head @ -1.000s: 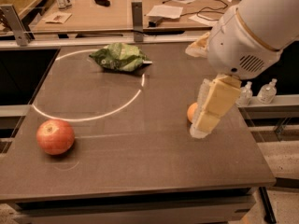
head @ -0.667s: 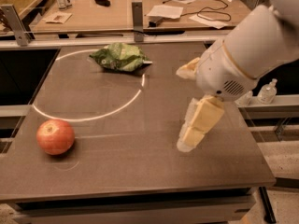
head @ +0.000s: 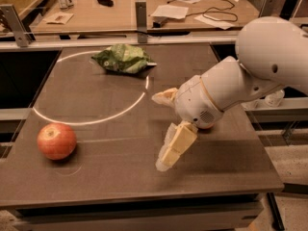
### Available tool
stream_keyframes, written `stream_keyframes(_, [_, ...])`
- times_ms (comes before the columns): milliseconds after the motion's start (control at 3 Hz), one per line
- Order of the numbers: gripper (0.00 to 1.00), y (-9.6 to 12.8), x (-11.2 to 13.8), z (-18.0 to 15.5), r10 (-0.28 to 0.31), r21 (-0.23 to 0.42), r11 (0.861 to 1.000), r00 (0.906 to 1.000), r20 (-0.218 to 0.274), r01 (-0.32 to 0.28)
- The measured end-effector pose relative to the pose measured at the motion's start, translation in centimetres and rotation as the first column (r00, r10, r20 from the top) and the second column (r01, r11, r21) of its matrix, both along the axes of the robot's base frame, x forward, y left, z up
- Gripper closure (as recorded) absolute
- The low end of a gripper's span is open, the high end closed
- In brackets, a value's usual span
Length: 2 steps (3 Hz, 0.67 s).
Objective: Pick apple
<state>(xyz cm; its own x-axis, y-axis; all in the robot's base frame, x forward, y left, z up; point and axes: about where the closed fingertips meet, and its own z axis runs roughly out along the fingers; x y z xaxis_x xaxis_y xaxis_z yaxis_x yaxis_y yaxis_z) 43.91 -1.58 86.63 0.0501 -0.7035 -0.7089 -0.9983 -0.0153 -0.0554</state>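
I am in the approach step. My pale yellowish gripper (head: 173, 149) hangs low over the dark brown table (head: 96, 177) with nothing seen in it. It is set wide. The round red apple with pale yellowish streaks (head: 57, 141) sits well apart from it, off to its left in the view, untouched. The crumpled green bag (head: 122, 57) lies beyond the gripper, farther back. Next, I judge, I must sweep left, line up over the apple and descend around it.
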Motion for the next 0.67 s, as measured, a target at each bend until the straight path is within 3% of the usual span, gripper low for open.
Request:
stream_keyframes(333, [0.0, 3.3, -0.3, 0.0, 0.103, 0.08, 0.991, 0.9943, 0.028, -0.105])
stream_keyframes(667, [0.0, 5.8, -0.7, -0.3, 0.151, 0.119, 0.981, 0.9883, 0.024, -0.152])
